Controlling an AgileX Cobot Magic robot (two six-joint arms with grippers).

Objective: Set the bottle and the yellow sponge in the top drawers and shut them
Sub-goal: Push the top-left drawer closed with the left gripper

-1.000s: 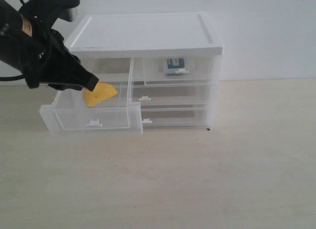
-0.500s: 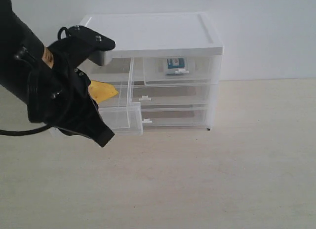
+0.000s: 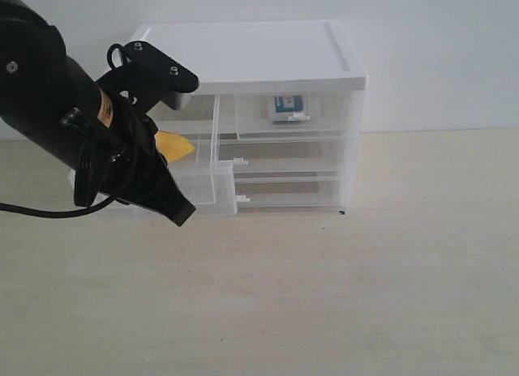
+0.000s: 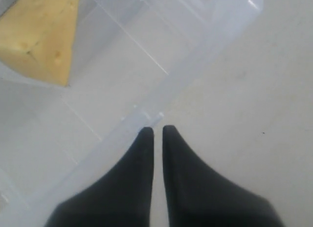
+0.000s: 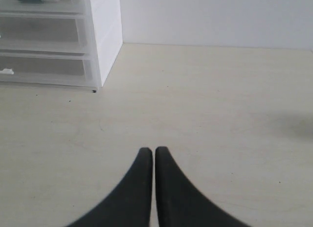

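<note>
Exterior view: a white-topped plastic cabinet [image 3: 243, 56] sits on the pale bench [image 3: 365, 295]. The small squat bottle [image 3: 286, 106], white cap over a teal-blue body, lies inside the translucent clear right top drawer [image 3: 332, 117]. That drawer is pushed in flush, so this half looks done. The mustard-yellow wedge-shaped foam block, the yellow sponge [image 3: 174, 145], lies inside the translucent clear left top drawer [image 3: 207, 185], which stands pulled out. Judged remaining: push this drawer shut. The black left gripper [image 3: 182, 214] is low at the drawer's front. The sponge lies behind it, inside the drawer and not touching it.

Left wrist view: the left gripper [image 4: 157, 131] is clenched, fingers almost together with nothing between them. Its tips are just outside the left top drawer [image 4: 122, 65], right by the little white handle [image 4: 146, 114]. The yellow sponge [image 4: 41, 36] lies near the drawer's far end, well apart from the tips, with the front wall between them. It looks lined up for a push.

Right wrist view: the right gripper [image 5: 154, 151] is clenched and empty. It hovers over the bench [image 5: 220, 114], well apart from the cabinet [image 5: 110, 21]. No task thing is near it.
</note>
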